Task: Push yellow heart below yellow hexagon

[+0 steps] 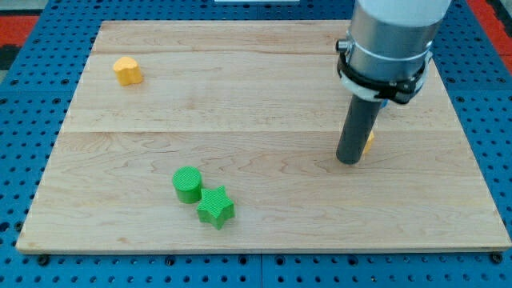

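My tip (349,160) rests on the wooden board (256,208), grasping nothing, touching a mostly hidden yellow block (369,142), presumably the yellow hexagon. The yellow heart (127,70) sits far left, so next I judge a long leftward move.

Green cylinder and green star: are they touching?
Touching. The camera view shows the green cylinder and green star meeting with no board visible between them.

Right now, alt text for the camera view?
My tip rests on a wooden board, hiding most of a yellow block at the view's right. Another yellow block sits top left; a green cylinder touches a green star bottom centre.
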